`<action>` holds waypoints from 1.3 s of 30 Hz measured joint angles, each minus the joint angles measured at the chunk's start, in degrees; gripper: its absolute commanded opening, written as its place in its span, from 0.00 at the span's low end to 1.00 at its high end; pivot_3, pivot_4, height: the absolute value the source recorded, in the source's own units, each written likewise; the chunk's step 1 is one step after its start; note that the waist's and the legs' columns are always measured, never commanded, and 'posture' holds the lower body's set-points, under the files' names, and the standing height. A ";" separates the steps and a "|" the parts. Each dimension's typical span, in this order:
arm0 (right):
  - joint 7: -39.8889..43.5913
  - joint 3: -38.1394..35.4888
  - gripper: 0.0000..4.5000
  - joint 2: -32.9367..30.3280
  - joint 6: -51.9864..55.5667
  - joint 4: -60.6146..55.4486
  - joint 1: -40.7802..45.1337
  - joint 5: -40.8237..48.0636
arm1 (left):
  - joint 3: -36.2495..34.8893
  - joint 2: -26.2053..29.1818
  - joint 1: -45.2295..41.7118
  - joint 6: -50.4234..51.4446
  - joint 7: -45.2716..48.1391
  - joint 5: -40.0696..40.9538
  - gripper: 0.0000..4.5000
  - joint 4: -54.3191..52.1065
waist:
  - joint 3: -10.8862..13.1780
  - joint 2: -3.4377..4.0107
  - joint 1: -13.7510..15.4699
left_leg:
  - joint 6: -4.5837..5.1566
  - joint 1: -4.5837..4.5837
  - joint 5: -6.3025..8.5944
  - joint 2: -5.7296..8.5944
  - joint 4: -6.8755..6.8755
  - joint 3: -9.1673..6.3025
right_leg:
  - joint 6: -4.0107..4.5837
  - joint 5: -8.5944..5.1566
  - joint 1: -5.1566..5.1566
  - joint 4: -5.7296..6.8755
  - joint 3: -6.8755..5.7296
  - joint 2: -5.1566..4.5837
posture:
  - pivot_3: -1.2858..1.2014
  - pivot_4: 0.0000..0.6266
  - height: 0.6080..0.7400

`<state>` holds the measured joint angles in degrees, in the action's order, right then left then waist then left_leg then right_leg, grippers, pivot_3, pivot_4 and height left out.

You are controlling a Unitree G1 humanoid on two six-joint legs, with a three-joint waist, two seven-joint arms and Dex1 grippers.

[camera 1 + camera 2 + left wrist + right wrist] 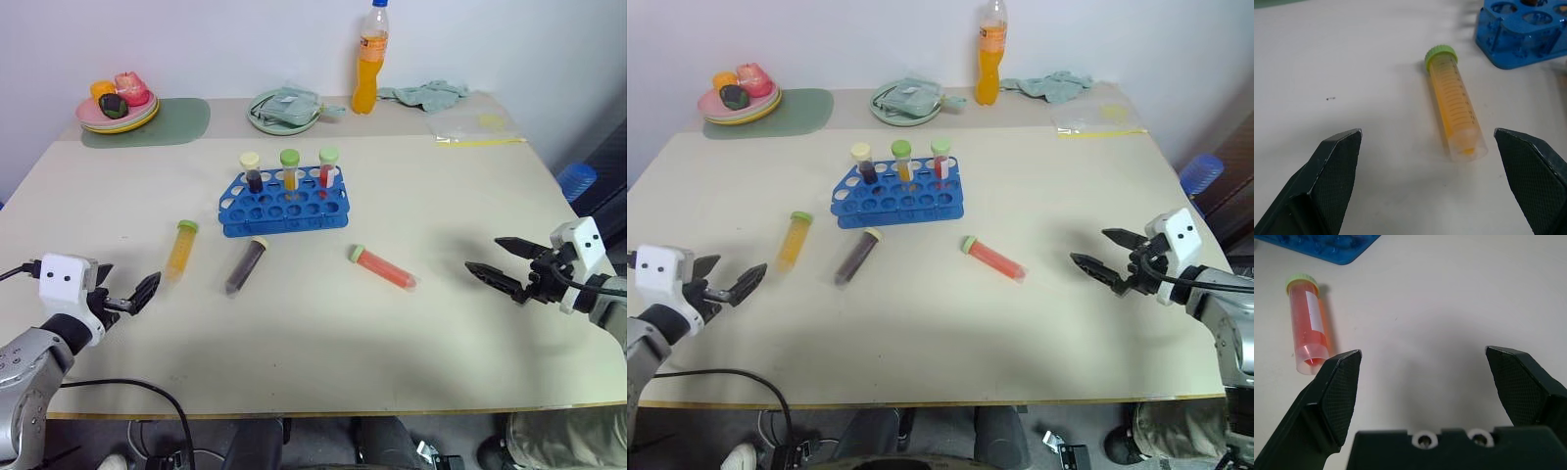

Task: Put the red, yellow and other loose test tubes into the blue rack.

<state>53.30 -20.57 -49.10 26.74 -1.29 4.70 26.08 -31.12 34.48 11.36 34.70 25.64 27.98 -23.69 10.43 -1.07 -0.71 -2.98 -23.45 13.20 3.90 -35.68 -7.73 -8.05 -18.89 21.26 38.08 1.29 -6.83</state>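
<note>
1. Pale tabltop: the tabletop stands against a white wall.
2. Blue rack centre; yellow tube, brown tube, red tube lie just nearer.
3. Left gripper and right gripper: jaws apart, empty.

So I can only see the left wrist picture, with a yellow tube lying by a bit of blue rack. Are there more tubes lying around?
Observer: Yes, a dark brown tube and a red tube lie on the table in front of the blue rack, same as your yellow tube.
Operator: Is the rack empty?
Observer: No, three tubes already stand upright in its back row.
Operator: Where's the other hand?
Observer: The right gripper hovers open to the right of the red tube, holding nothing.
Operator: Anything else up there?
Observer: An orange drink bottle stands at the table's far edge.
</note>
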 measured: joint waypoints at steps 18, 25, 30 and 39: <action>-4.70 2.09 1.00 0.06 4.88 -6.95 0.14 -1.02 | 11.93 -1.03 -7.13 1.55 -0.47 -0.16 0.99 -6.55 | 0.00 0.01 0.12 | 0.00 -0.01 0.00 0.04 -0.02 0.00 | -0.01 0.00 -0.02 0.00 0.01 -0.01 | 0.52 0.24 1.00; -8.72 2.70 1.00 -3.01 16.97 -22.72 -3.14 1.44 | 24.34 1.22 -12.69 2.66 6.59 0.25 0.99 -9.04 | 0.02 0.10 0.15 | 0.02 -0.02 0.01 0.06 -0.04 0.02 | 0.00 0.00 -0.03 -0.01 0.00 0.00 | 0.52 0.24 1.00; -15.83 12.07 1.00 -3.11 33.02 -30.80 7.35 2.75 | 31.65 1.44 -16.80 0.64 12.69 -0.55 0.99 -6.16 | 0.02 0.11 -0.50 | 0.02 -0.01 0.01 -0.02 -0.01 0.04 | 0.01 0.00 0.05 0.00 0.00 0.04 | 0.52 0.24 1.00; -27.84 31.62 1.00 4.72 58.69 -24.78 33.14 -0.52 | 34.09 2.50 -16.55 -8.20 17.98 -6.40 0.99 2.33 | 0.04 0.13 -0.01 | 0.03 -0.15 0.01 0.06 0.04 -0.04 | 0.03 0.01 0.14 -0.12 -0.01 -0.02 | 0.52 0.24 1.00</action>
<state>25.46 11.05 -44.38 85.42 -26.07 37.84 25.56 2.97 36.97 -5.19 26.51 43.62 21.58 -21.36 10.47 -0.93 -0.72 -2.95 -23.60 13.21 3.96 -35.64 -7.77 -8.02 -18.88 21.40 37.97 1.28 -6.85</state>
